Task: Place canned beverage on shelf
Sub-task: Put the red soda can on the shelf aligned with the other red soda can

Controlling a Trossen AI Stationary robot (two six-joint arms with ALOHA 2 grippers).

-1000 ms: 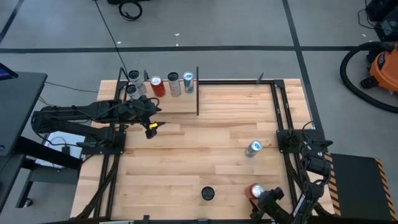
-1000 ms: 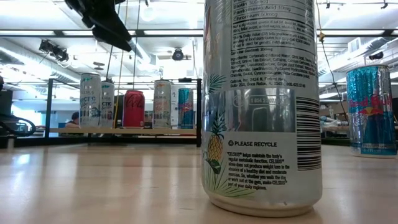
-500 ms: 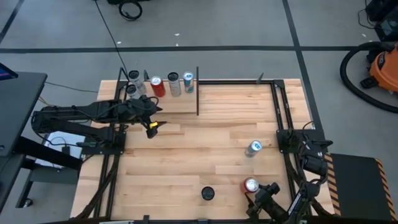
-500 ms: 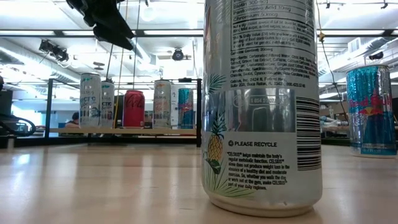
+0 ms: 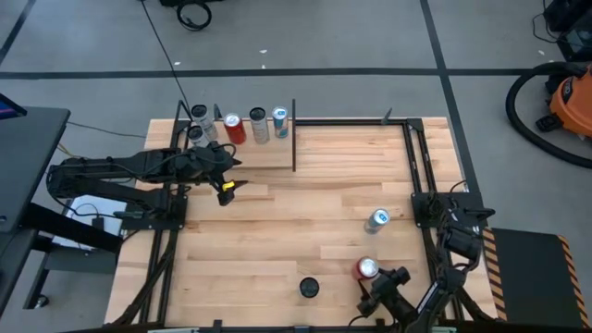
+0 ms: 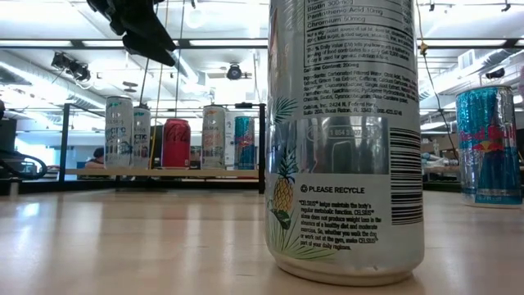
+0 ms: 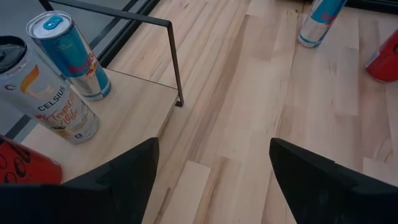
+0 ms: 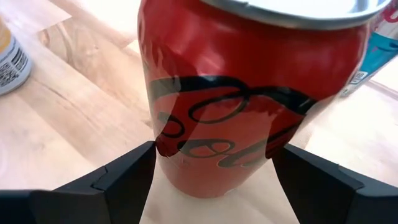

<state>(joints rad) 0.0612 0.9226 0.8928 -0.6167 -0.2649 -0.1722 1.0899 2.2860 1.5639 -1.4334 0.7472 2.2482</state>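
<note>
Worry was a knockover: my right pincer (image 8: 211,177) sat spread around the red can (image 8: 249,93) at the bench's near edge, far from the shelf (image 5: 268,153), left pincer (image 7: 211,171) spread too.

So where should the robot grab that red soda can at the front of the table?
Best around the middle of the upright red aluminium soda can, from the side. Its round straight wall fits between the right gripper, whose open fingers already flank it.
</note>
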